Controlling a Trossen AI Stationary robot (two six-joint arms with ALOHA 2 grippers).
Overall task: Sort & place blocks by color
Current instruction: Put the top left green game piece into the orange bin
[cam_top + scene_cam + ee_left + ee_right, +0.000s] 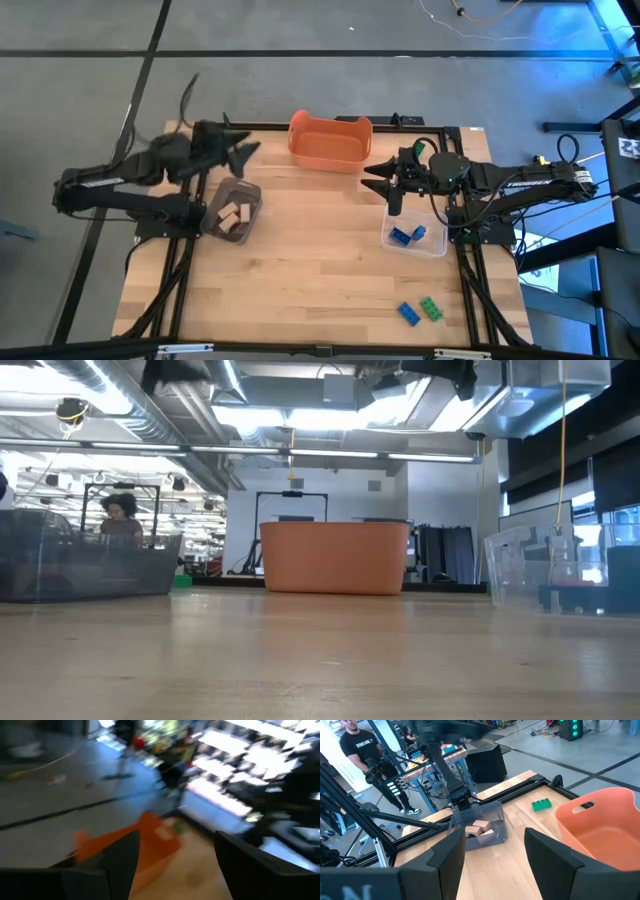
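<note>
Two loose blocks, blue [408, 313] and green [431, 308], lie at the near edge of the desk [320, 270], well apart from both arms. Next, the left gripper should probably descend squarely over the green block at the back left, fingers spread wide. The right gripper hovers raised beside the orange tub [330, 140], fingers released and empty. Left gripper [240, 152] hovers above the dark container [232, 210] holding tan blocks [230, 217], fingers also apart.

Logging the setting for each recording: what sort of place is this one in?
Probably a robotics lab or workshop: a wooden table on a bare concrete floor, exposed ceiling ducts, and equipment racks beyond. A person stands among the gear.
</note>
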